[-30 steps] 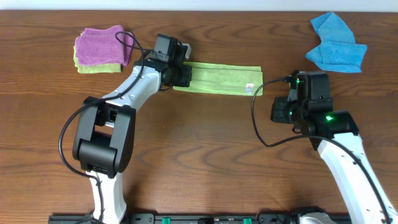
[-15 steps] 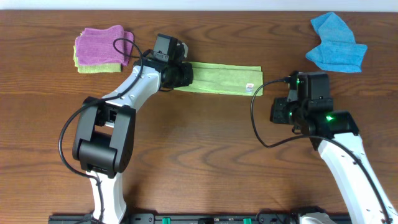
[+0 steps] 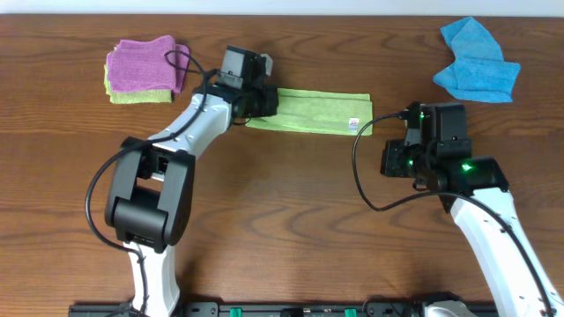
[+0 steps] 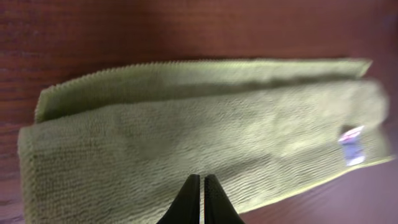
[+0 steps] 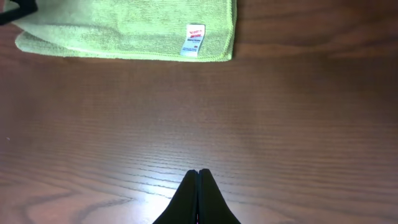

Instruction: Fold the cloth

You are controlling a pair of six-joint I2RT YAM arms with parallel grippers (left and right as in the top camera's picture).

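The cloth is lime green and lies on the wooden table as a long folded strip. A small white tag marks its right end. My left gripper hovers over the strip's left end. In the left wrist view the cloth fills the frame, and the left gripper is shut with nothing between its tips. My right gripper is below and right of the tagged end. In the right wrist view it is shut over bare wood, well short of the cloth.
A purple cloth rests on another lime-green one at the back left. A bright blue cloth lies crumpled at the back right. Bare wooden tabletop spreads in front of the strip.
The left gripper has shifted slightly right and back over the strip's left end. The right arm has barely moved. The cloth lies as before.
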